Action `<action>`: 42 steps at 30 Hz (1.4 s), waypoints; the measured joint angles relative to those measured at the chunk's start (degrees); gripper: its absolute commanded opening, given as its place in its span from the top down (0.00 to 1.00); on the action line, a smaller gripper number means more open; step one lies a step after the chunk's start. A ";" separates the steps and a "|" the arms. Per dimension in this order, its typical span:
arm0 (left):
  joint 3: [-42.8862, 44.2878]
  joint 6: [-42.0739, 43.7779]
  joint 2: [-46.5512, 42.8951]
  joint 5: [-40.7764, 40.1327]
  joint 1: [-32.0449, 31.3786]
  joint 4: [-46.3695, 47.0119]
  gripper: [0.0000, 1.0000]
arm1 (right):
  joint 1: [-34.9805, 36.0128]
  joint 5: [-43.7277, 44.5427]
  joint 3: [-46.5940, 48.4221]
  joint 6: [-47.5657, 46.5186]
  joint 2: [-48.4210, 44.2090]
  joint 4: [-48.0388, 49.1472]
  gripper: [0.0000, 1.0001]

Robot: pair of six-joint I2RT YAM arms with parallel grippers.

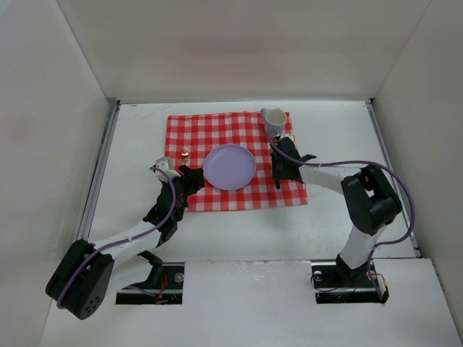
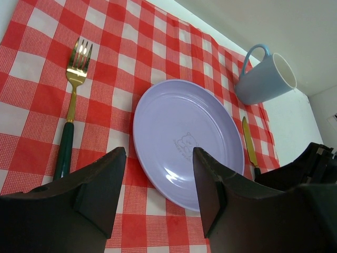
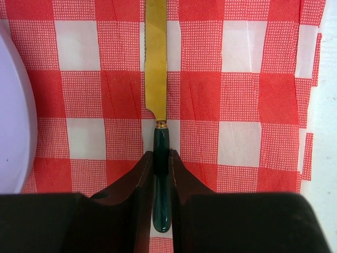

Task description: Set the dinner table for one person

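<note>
Right jaws grip knife (image 3: 156, 68); plate (image 2: 179, 113) bears emblem (image 2: 185, 143).

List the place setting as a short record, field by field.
surface: dinner table, white
cloth: red-and-white checked cloth, laid flat
plate: lavender plate, middle of cloth
fork: fork, left of plate, on cloth, untouched
knife: knife, right of plate, green handle gripped
mug: blue mug, upright, far right corner of cloth
left end effector: open, empty, near plate's edge
right end effector: shut on knife handle
</note>
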 measured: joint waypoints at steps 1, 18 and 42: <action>0.00 0.04 0.00 -0.02 0.00 0.02 0.49 | 0.00 0.07 0.00 0.22 0.02 0.07 0.84; 0.02 0.28 0.04 -0.09 0.15 0.11 0.49 | 0.00 2.67 -1.33 1.33 -7.98 1.01 0.40; 8.74 -13.55 -13.18 -12.59 23.85 -46.64 0.50 | -12.13 15.93 -35.67 24.79 -38.86 25.99 0.46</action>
